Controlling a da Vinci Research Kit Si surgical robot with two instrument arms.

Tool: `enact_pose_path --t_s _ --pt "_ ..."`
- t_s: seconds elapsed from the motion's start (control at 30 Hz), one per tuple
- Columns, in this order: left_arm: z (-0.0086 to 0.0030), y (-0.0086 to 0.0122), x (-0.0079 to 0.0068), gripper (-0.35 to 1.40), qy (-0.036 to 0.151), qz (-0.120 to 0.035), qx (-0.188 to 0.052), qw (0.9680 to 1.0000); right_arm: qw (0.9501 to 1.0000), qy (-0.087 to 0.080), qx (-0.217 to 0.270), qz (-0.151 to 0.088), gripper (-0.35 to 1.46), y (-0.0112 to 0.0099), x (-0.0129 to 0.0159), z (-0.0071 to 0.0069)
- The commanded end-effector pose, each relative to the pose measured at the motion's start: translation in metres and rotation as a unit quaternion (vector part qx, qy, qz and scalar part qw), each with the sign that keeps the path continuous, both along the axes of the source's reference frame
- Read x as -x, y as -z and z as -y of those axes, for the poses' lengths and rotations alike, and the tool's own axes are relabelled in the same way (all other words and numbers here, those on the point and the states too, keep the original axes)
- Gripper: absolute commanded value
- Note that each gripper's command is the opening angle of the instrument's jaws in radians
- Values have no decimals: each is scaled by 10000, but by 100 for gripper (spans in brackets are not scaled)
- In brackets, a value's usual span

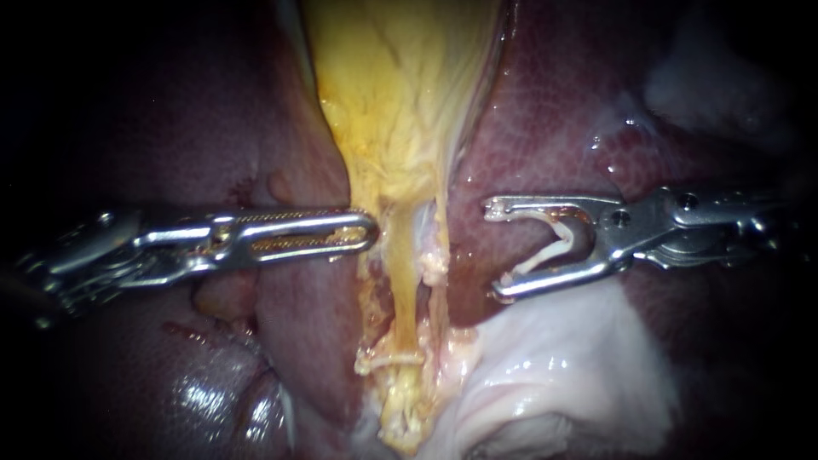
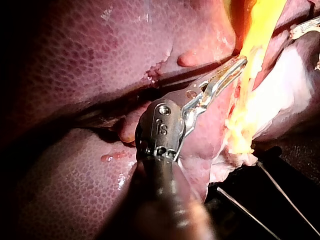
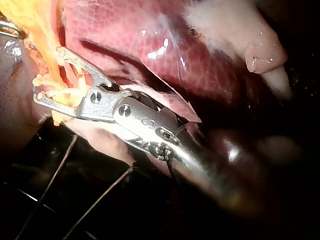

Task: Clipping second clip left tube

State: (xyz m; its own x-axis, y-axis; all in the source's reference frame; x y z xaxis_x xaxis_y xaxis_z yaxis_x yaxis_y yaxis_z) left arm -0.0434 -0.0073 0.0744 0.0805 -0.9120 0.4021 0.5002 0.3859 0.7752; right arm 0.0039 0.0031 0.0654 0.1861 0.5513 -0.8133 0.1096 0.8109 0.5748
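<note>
left instrument (image 1: 368, 230) jaws together, tips touching the yellow tube (image 1: 400, 290). right instrument (image 1: 494, 250) just beside tube, apart from it, jaws wide, holding white clip (image 1: 554, 243).

The scene is viewed closely and head-on by the endoscope, the left instrument (image 1: 366, 232) entering from one side and the right instrument (image 1: 494, 249), carrying a clip (image 1: 554, 247), from the other. Each instrument is followed closely from behind, along its shaft, by its wrist camera. The yellow tissue (image 1: 400, 102) is shared by all three views.
</note>
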Motion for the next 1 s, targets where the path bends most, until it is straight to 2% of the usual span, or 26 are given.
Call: enact_pose_path --t_s 0.03,0.17,0.27,0.33,0.43,0.63,0.77,0.87,1.0 --pt "-3 4 -4 -35 -12 18 -13 10000 10000 3 1 -2 60 0 0 0" --pt "-19 33 -29 -35 17 1 -70 10000 10000 -9 16 4 60 -2 -1 3" --pt "-33 57 -51 -35 194 47 -35 9998 10000 19 38 -23 60 -6 -4 10" --pt "-41 69 -65 -35 292 53 -24 9996 9999 55 101 -68 60 -14 -10 19" --pt "-46 78 -79 -35 362 65 -19 9993 9998 116 -45 -129 60 -37 -24 38" --pt "-43 76 -81 -35 382 44 -3 9993 9991 216 -322 -188 60 -95 -66 79" --pt "-43 76 -81 -35 381 44 -3 9993 9983 324 -472 -124 60 -136 -86 98" --pt "-42 77 -81 -35 383 42 -3 9993 9979 342 -555 -39 60 -161 -98 105" --pt "-41 79 -80 -35 391 37 -3 9992 9978 327 -569 -25 60 -177 -113 101"
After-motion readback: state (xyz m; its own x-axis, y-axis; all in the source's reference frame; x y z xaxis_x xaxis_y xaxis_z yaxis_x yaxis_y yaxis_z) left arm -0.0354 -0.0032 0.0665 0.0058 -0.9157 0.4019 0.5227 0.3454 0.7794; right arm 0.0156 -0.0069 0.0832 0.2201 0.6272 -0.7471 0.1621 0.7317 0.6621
